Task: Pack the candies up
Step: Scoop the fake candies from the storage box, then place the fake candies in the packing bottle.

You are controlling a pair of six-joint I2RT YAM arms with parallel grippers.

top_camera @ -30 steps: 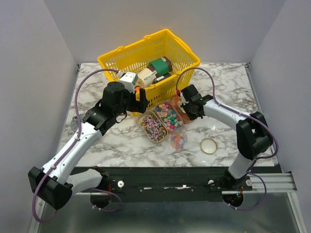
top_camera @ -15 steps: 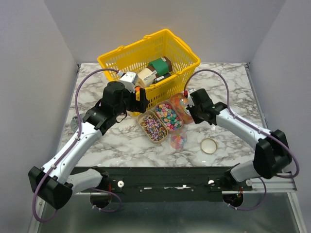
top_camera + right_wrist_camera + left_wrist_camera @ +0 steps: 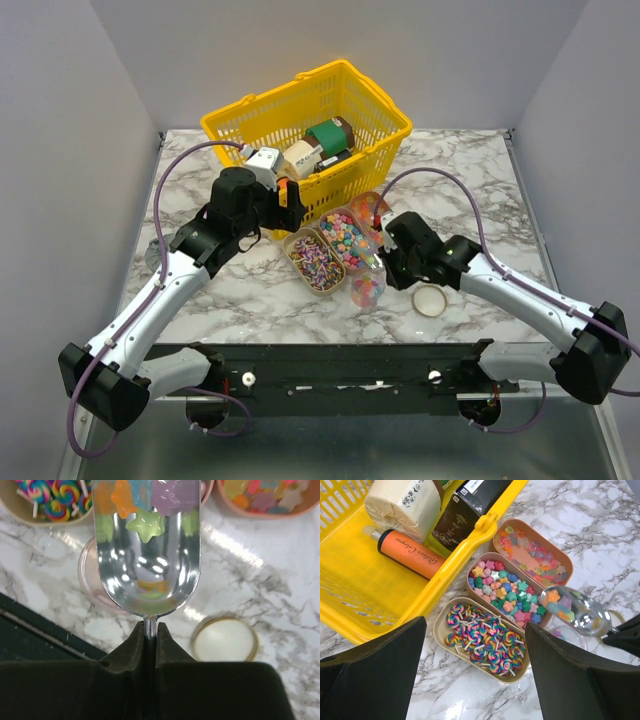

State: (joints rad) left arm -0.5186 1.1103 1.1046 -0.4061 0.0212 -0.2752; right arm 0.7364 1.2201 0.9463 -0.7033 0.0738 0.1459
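Observation:
The candies lie in three tan trays: swirl lollipops (image 3: 481, 639), coloured stars (image 3: 506, 589) and gummy stars (image 3: 532, 554). My right gripper (image 3: 149, 630) is shut on the thin handle of a metal scoop (image 3: 147, 565). The scoop carries several star candies (image 3: 145, 522) near its front. It hangs just above a small clear jar (image 3: 90, 575) that holds some candies (image 3: 367, 290). My left gripper (image 3: 475, 630) stands open above the lollipop tray, beside the basket, with nothing between its fingers.
A yellow basket (image 3: 240, 125) with bottles and cartons stands behind the trays, its rim (image 3: 470, 547) higher than them. The jar's gold-rimmed lid (image 3: 430, 300) lies flat to the right of the jar. The table's dark front edge (image 3: 30, 630) is close to the jar.
My right arm has drawn the loaded scoop from the rightmost tray toward the near edge, over the jar. The left arm has not moved.

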